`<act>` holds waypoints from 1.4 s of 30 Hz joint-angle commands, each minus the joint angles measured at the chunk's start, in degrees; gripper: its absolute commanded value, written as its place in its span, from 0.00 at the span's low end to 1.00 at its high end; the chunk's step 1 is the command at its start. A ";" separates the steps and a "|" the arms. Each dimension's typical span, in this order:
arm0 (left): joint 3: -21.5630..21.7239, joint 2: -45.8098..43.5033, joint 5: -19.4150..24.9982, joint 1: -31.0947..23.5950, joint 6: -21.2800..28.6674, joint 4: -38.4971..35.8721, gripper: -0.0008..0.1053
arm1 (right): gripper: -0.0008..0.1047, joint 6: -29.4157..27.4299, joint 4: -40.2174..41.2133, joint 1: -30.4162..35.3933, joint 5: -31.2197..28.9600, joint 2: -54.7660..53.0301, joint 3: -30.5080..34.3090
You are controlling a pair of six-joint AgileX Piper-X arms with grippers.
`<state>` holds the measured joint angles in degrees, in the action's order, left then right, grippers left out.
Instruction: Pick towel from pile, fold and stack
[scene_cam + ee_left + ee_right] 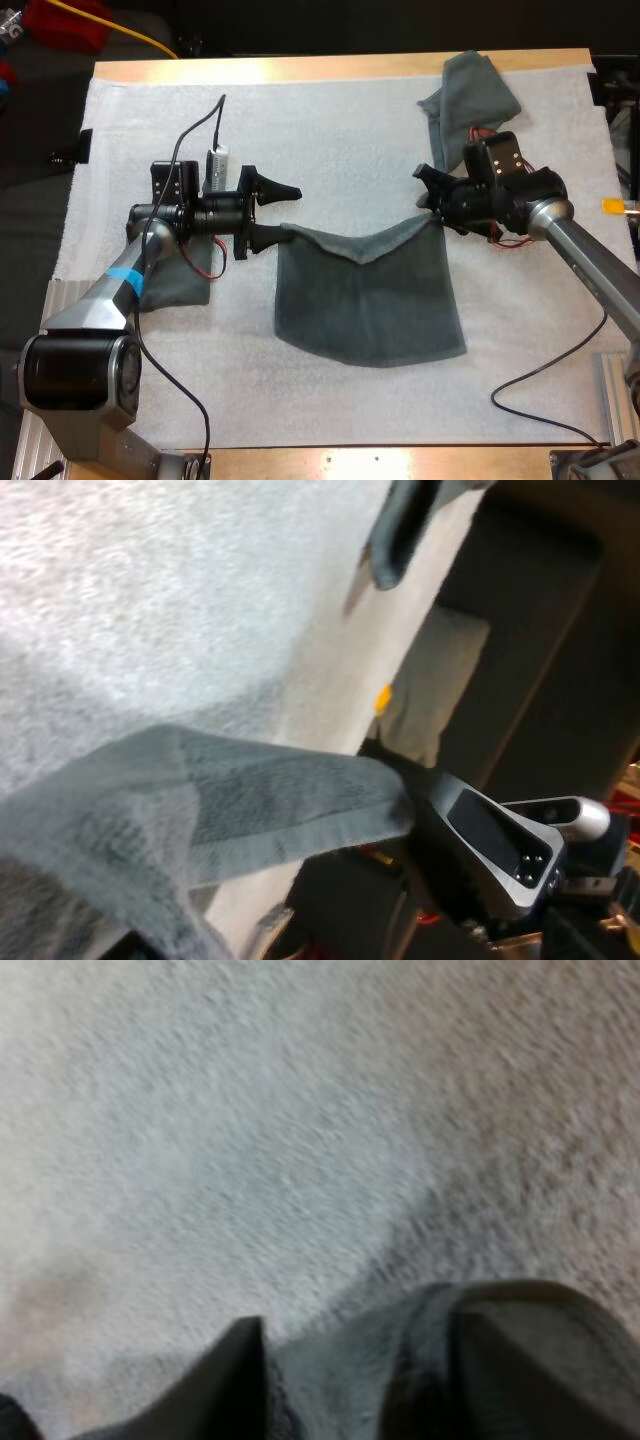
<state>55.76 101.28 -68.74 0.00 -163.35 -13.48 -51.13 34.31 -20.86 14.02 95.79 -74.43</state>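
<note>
the left arm (105,295) extended from the near left, its wrist level and pointing right. the left gripper (288,211) had its fingers spread wide, the nearer one touching a corner of the towel (370,300). the right arm (590,260) extended from the right edge, wrist pointing left, facing the other. the right gripper (424,190) had the towel's other corner between its parted fingers.

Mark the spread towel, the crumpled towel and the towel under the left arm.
spread towel (370,300): high view, middle of its cloth.
crumpled towel (478,85): high view, centre of the heap.
towel under the left arm (178,290): high view, its uncovered part.
</note>
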 commanded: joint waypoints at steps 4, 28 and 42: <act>0.10 -0.11 -1.48 0.00 -7.19 8.68 0.66 | 0.57 -0.08 -4.28 0.28 2.69 -0.10 -0.13; 0.10 -0.19 -0.60 -5.32 -17.62 28.08 0.66 | 0.57 -15.16 -11.21 0.65 -2.99 -6.80 -0.13; 0.10 -8.80 -1.72 -5.53 -15.06 38.28 0.66 | 0.57 -25.12 -0.08 0.65 -5.01 -13.09 -0.13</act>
<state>55.68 93.66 -69.57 -5.58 -179.16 23.68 -74.54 32.53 -20.64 9.33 83.92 -74.43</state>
